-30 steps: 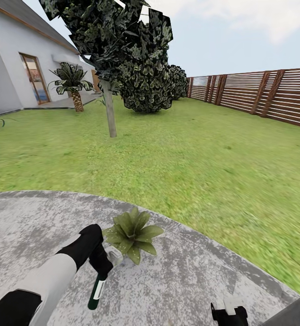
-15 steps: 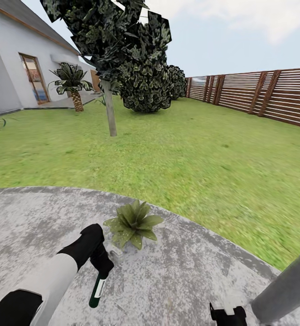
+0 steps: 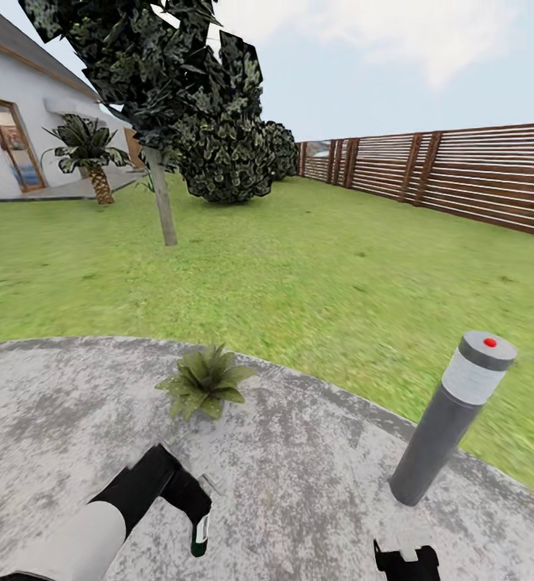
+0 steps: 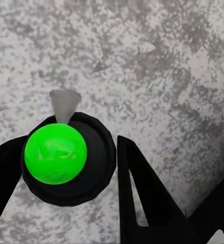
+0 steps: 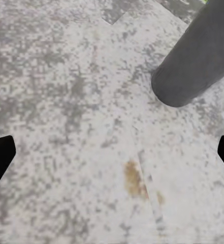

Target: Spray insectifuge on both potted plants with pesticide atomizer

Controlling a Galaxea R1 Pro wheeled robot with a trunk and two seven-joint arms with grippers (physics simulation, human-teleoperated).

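Round grey patio (image 3: pixel 315 484) underfoot, lawn beyond. Our left gripper (image 3: pixel 193 516) is clamped on the pesticide atomizer (image 3: pixel 200 535), hanging pale end down. One potted plant (image 3: pixel 205 381) sits ahead, slightly right. Right gripper (image 3: pixel 404 558) spread wide near the bollard light (image 3: pixel 448 420), empty.

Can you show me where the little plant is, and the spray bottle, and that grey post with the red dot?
plant (image 3: pixel 205 381), head view, middle of its leaves
bottle (image 3: pixel 200 536), head view, its pale label
post (image 3: pixel 435 438), head view, its dark shaft
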